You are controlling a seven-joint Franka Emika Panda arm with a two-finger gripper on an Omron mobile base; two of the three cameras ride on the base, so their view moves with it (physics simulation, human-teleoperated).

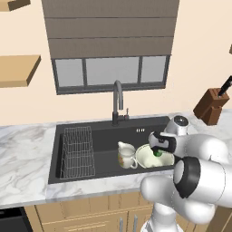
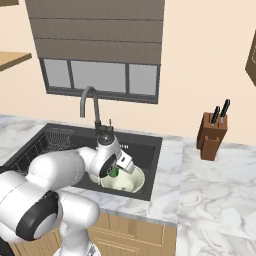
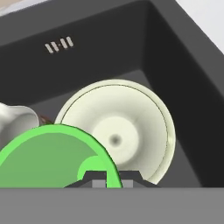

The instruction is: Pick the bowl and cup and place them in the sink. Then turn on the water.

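- The gripper (image 1: pixel 158 153) hangs above the black sink (image 1: pixel 105 134), its 2 fingers clamped tight on the rim of the green cup (image 3: pixel 57 157); in the hand view the cup's open mouth fills the lower left, right against the fingertips.
- The cream-green bowl (image 3: pixel 120 129) lies directly below and just ahead of the gripper, upright on the sink floor, its glossy inside facing up at the hand.
- That vertical stack is the relation that matters: cup above bowl, so a release here would likely drop the cup into the bowl rather than onto bare sink floor. Either way it ends in the sink, which is all the task asks.
- How far the cup's base hangs above the bowl cannot be told from these views.
- A cream jug (image 1: pixel 126 155) stands just left of the gripper, close beside the bowl; a sideways drift that way risks a knock.
- The gooseneck faucet (image 1: pixel 118 102) rises beyond the gripper, at the sink's back edge and slightly left; its small side lever (image 1: pixel 127 110) is the next target once the cup is let go, so the hand must lift and reach away from the robot.
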